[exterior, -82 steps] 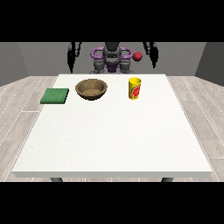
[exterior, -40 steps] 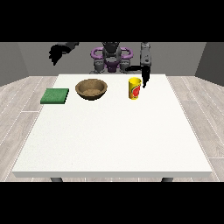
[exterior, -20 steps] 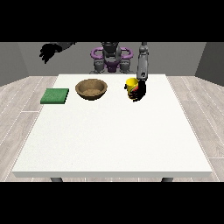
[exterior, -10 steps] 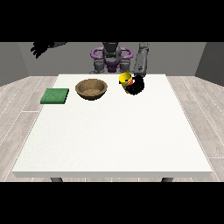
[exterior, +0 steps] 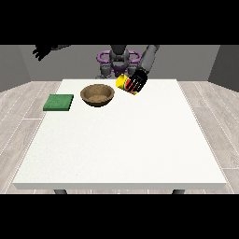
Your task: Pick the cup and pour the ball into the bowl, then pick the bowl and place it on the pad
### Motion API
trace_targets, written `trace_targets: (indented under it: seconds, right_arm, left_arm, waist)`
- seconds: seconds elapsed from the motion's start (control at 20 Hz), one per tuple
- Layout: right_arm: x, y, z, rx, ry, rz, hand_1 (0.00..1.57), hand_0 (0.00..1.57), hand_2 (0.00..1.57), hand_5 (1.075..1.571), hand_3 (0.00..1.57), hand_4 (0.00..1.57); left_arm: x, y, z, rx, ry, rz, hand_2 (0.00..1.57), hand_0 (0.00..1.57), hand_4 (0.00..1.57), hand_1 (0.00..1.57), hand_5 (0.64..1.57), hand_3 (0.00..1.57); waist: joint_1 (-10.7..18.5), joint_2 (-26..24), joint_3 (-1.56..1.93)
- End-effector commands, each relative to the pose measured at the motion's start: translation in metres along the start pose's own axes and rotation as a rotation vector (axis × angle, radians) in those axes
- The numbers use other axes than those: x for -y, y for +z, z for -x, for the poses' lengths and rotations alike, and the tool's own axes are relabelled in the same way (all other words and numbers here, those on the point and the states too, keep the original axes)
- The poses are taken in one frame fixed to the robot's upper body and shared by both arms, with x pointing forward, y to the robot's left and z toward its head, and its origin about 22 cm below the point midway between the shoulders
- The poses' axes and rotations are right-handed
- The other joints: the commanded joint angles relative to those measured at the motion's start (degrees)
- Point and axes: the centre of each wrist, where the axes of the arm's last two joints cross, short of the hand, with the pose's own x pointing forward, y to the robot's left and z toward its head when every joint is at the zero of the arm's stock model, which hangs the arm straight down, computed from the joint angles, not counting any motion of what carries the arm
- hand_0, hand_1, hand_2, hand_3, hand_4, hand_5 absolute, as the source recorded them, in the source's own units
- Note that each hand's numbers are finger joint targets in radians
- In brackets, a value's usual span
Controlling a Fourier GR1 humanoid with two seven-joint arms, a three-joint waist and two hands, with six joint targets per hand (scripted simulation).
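The yellow cup (exterior: 125, 83) is held tilted toward the wooden bowl (exterior: 97, 94) by fingers (exterior: 136, 84) curled round it — pouring unconfirmed, green pad (exterior: 59, 102) unoccupied.

My hand at the view's right (exterior: 138, 82) curled round the tilted yellow cup (exterior: 124, 83), raised just right of the brown wooden bowl (exterior: 97, 94) on the white table (exterior: 121, 140), flat green square pad (exterior: 59, 102) left of the bowl, my other hand (exterior: 41, 51) raised far off at the view's left.

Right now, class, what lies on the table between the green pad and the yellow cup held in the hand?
In the front view, the wooden bowl sits between the green pad and the tilted yellow cup, which the hand at the view's right holds.
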Motion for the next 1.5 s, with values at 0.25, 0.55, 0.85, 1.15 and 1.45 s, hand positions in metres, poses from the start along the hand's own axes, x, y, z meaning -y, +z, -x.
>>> trace_targets:
  seconds: [0.25, 0.55, 0.85, 1.15, 1.45]
  right_arm:
    - [0.033, 0.003, 0.016, -0.023, -0.031, 0.041, 0.00, 0.00, 0.00, 1.559, 0.00, 0.68]
    - [0.024, -0.008, 0.031, -0.051, -0.030, -0.010, 0.00, 0.00, 0.00, 1.554, 0.13, 0.69]
    - [0.023, -0.011, 0.035, -0.071, -0.026, 0.000, 0.00, 0.00, 0.00, 1.554, 0.26, 0.69]
    - [-0.010, -0.037, 0.029, -0.037, -0.044, -0.053, 0.00, 0.00, 0.00, 1.553, 0.32, 0.69]
    - [0.011, -0.009, 0.046, -0.113, -0.036, 0.021, 0.00, 0.00, 0.00, 1.548, 0.27, 0.69]
  left_arm:
    - [0.018, -0.030, -0.093, 0.038, -0.321, 0.072, 1.57, 1.36, 1.47, 1.36, 1.531, 1.57]
    - [0.013, -0.039, -0.134, 0.070, -0.579, 0.034, 1.57, 1.35, 1.36, 1.35, 1.563, 1.57]
    - [0.005, -0.050, -0.160, 0.133, -0.875, 0.038, 1.57, 1.40, 1.04, 1.40, 1.571, 1.57]
    - [0.020, -0.022, -0.167, 0.170, -0.996, 0.090, 1.23, 0.25, 1.08, 0.25, 1.570, 1.56]
    - [0.016, -0.014, -0.178, 0.221, -0.996, 0.179, 1.06, 0.00, 1.11, 0.00, 1.570, 1.55]
  waist:
    - [1.9, -1.6, -0.31]
    - [-0.1, -2.2, -0.25]
    - [-0.1, -4.0, -0.28]
    - [-3.4, -2.3, -0.37]
    - [0.4, -6.3, -0.38]
